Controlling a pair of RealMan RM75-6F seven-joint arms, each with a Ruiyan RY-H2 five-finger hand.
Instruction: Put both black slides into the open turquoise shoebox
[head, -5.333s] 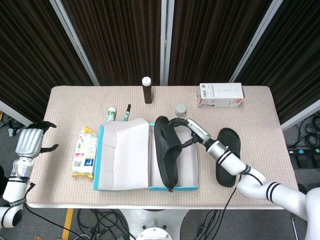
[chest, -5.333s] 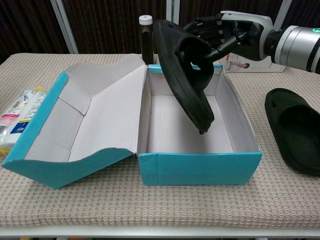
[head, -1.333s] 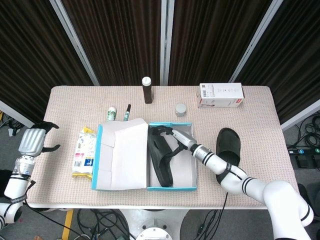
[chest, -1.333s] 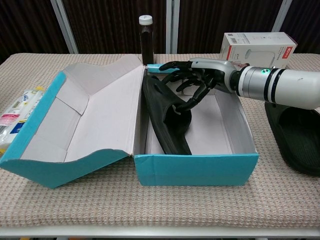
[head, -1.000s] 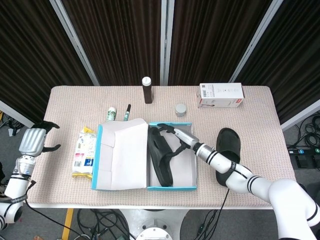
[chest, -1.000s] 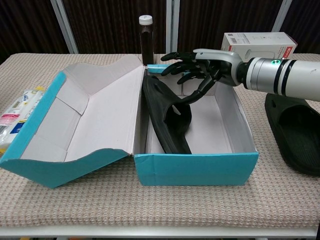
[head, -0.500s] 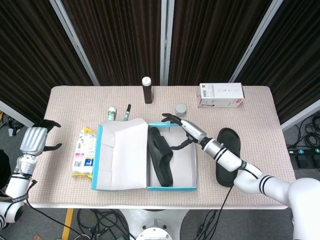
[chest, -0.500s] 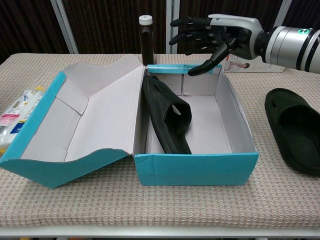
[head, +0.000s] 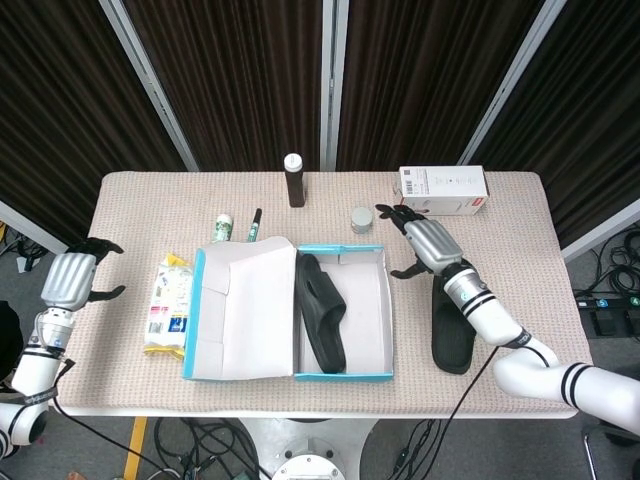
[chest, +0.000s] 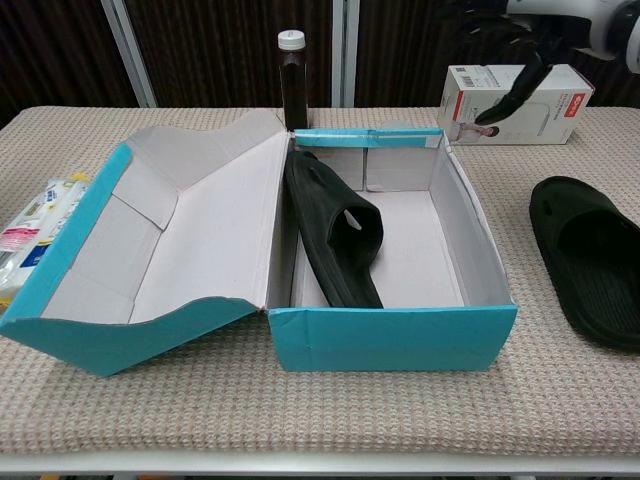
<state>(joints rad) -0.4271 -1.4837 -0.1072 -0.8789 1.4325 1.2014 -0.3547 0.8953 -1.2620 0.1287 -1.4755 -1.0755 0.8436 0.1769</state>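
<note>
Beige table (head: 520, 215), right robot hand (head: 425, 243) spread above slide (head: 452, 335).

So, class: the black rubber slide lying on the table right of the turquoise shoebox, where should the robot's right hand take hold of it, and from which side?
Probably by the strap of the black rubber slide, from above. It lies sole-down, the strap arching over an open gap where fingers could hook. The right hand, open, hovers just beyond it.

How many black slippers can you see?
2. One black slide lies inside the turquoise shoebox, against its left wall. The other black slide lies on the table, right of the box.
</note>
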